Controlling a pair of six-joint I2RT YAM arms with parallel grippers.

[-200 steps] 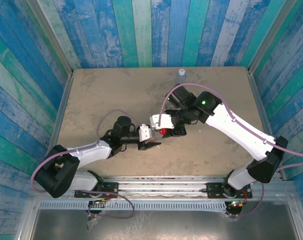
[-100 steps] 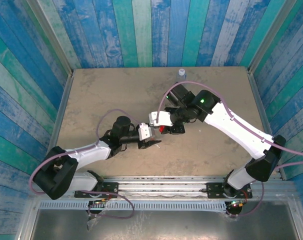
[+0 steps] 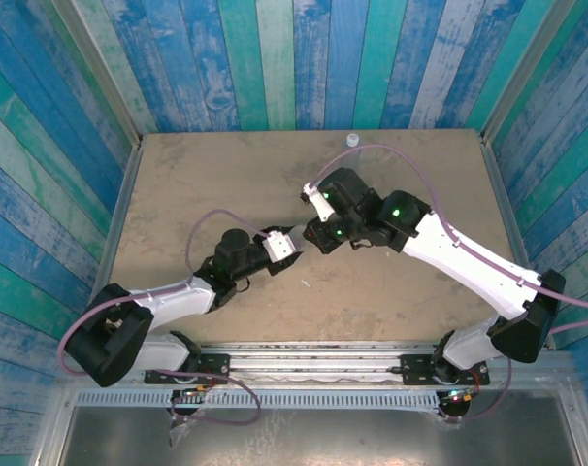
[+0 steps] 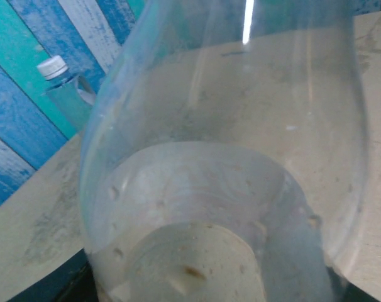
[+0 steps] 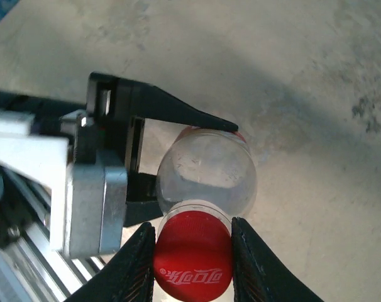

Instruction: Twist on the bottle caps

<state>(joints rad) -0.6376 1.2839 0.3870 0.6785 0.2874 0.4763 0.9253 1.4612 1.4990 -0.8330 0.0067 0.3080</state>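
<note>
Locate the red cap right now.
Right wrist view, bottom centre: the red cap is pinched in the right gripper, seated against the neck of the clear bottle, above the bare table.

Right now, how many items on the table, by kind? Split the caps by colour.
Bottles: 2, the clear bottle and the bluish bottle
Red caps: 1, the red cap at the clear bottle's mouth
White caps: 1, the white cap on the bluish bottle
Total: 4
</note>
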